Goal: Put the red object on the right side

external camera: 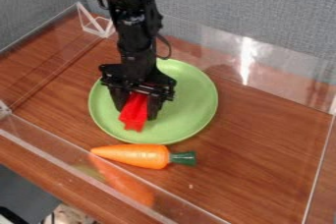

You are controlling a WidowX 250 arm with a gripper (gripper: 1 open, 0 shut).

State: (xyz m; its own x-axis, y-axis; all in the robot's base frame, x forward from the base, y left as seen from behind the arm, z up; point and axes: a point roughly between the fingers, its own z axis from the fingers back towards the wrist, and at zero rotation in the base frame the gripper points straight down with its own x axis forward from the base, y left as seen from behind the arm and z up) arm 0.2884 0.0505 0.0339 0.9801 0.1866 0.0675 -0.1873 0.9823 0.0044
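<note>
The red object (pixel 134 115) is a bright red bar lying on the left half of a round green plate (pixel 197 108), with its long axis pointing toward the near edge. My black gripper (pixel 137 100) points straight down over the bar's far end. Its jaws are spread, one on each side of the bar with a gap showing, so it is open. The far end of the bar is partly hidden behind the fingers.
An orange carrot with a green tip (pixel 138 156) lies on the wooden table in front of the plate. Clear acrylic walls (pixel 250 56) enclose the table. A white wire stand (pixel 89 20) sits at the back left.
</note>
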